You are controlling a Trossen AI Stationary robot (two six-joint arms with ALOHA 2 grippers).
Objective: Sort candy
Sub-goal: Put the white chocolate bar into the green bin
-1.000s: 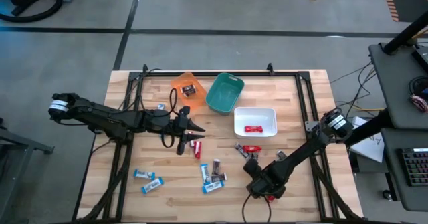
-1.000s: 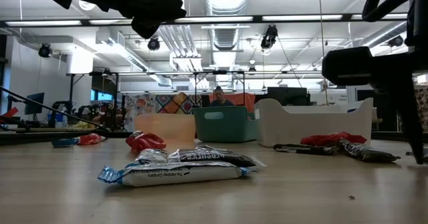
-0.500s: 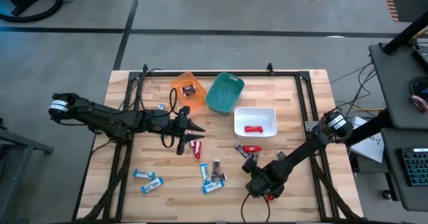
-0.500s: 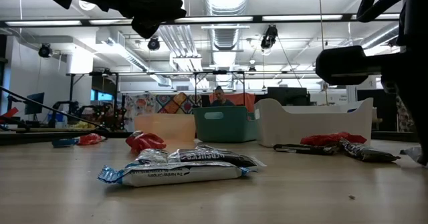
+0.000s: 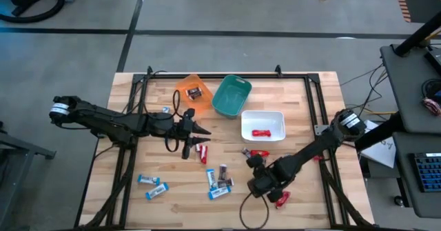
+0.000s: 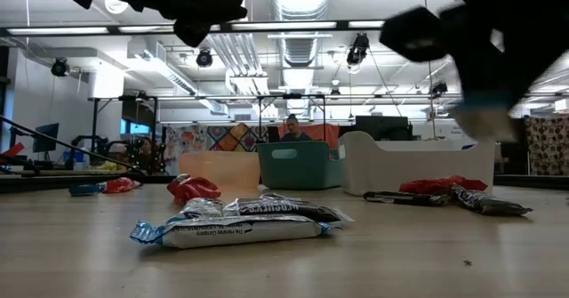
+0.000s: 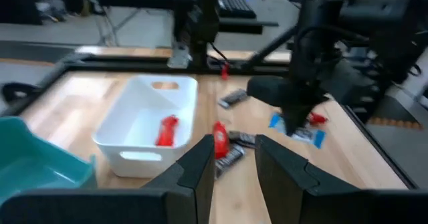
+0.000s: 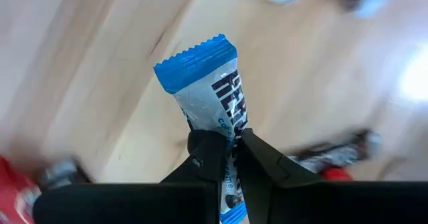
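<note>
Wrapped candy lies scattered on the wooden table: blue-and-white bars [image 5: 152,185] near left, a mixed cluster [image 5: 219,179] near the middle, and red ones [image 5: 259,153] [image 5: 282,198]. My right gripper [image 5: 256,187] hangs over the near right part of the table, shut on a blue-and-white bar [image 8: 212,93]. My left gripper [image 5: 202,129] stays open above the table's middle, over a red candy [image 5: 202,149], holding nothing. The low view shows my right gripper [image 6: 480,84] only as a blur. My right gripper pinches the blue-and-white bar about its middle [image 8: 227,125] between its two fingers, across the bar's width. The fingers come from above, pointing steeply down. The bar is lifted clear of the table, and its crimped blue end [image 8: 197,58] sticks out free past the fingertips.
Three bins stand at the far middle: an orange one [image 5: 185,86] holding two dark candies, a teal one [image 5: 231,105], and a white one [image 5: 262,116] holding a red candy. Black frame rails run along the table's edges.
My right gripper has risen and moved a little toward the table's left, taking the blue-and-white bar up off the table. A red candy that it was covering at the near right now shows.
</note>
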